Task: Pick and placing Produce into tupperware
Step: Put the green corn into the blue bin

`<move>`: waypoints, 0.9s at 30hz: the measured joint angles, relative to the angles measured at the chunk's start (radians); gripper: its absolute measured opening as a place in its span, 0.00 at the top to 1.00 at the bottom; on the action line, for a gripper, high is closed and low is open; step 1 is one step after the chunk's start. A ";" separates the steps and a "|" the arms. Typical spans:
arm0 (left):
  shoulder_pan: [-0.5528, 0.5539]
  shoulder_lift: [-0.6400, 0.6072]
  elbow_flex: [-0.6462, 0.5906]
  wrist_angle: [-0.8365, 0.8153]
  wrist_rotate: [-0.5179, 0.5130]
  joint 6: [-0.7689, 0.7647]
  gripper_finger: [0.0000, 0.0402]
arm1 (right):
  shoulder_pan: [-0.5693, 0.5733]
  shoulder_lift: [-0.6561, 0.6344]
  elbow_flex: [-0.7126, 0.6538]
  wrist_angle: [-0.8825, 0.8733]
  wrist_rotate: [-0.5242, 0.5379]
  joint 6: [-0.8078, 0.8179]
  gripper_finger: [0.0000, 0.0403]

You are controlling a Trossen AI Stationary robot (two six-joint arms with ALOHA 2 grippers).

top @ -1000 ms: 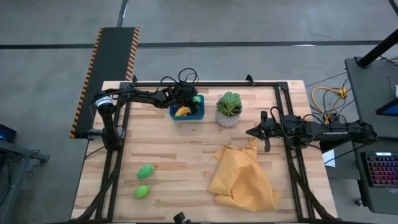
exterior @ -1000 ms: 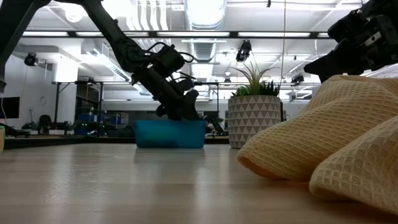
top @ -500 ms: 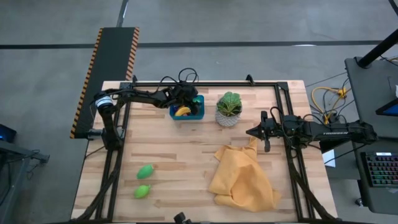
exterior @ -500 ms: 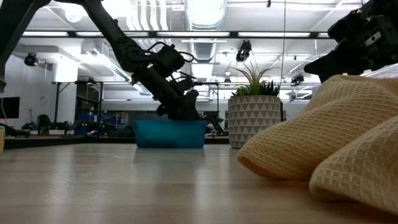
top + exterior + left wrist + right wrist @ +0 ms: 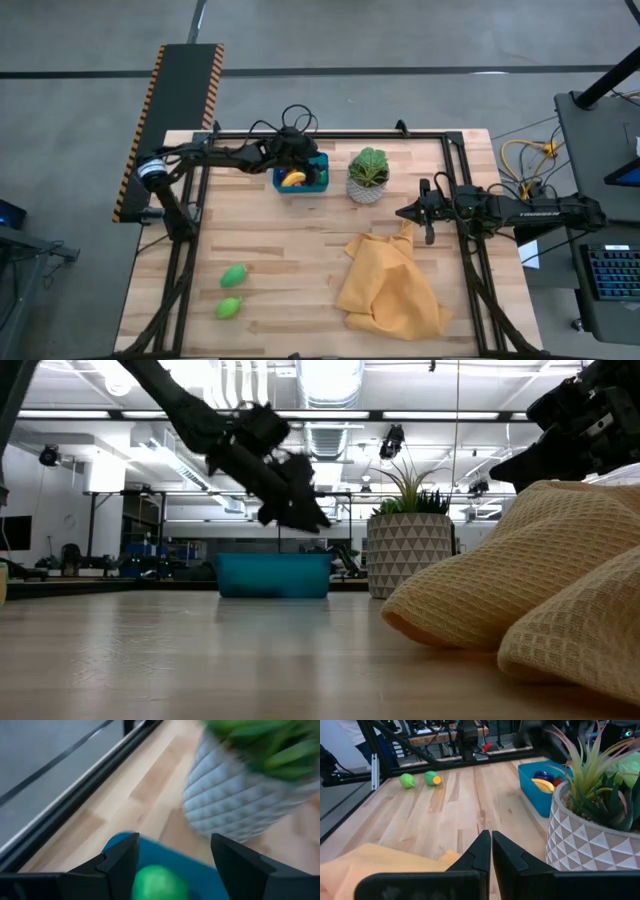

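The teal tupperware [image 5: 300,178] stands near the table's far edge. It holds a yellow banana [image 5: 294,180], a green piece [image 5: 319,162] and small purple and red pieces [image 5: 540,775]. My left gripper [image 5: 312,518] hangs open above the tupperware, its fingers apart over the green piece [image 5: 157,882] lying inside. Two more green pieces [image 5: 234,275] [image 5: 229,307] rest on the table near its left near corner. My right gripper [image 5: 403,212] waits shut at the table's right side, just beyond the yellow cloth [image 5: 392,285].
A leafy plant in a white patterned pot [image 5: 368,178] stands just right of the tupperware. The crumpled yellow cloth covers the right near part of the table. Black frame rails [image 5: 330,134] run along the far edge. Bare wood lies in the table's middle.
My left gripper has risen out of the tupperware and now hangs clear above its rim. The green piece stays inside the container. My right arm has kept still.
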 joint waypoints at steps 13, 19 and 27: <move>-0.241 -0.451 -0.197 -0.024 0.003 0.026 0.43 | 0.000 0.000 0.000 -0.032 0.000 0.019 0.98; -0.443 -0.725 -0.335 -0.025 -0.110 0.026 0.43 | 0.000 0.000 0.000 -0.032 0.000 0.019 0.98; -0.712 -1.003 -0.448 -0.131 -0.395 0.023 0.43 | 0.000 0.000 0.000 -0.031 0.000 0.019 0.98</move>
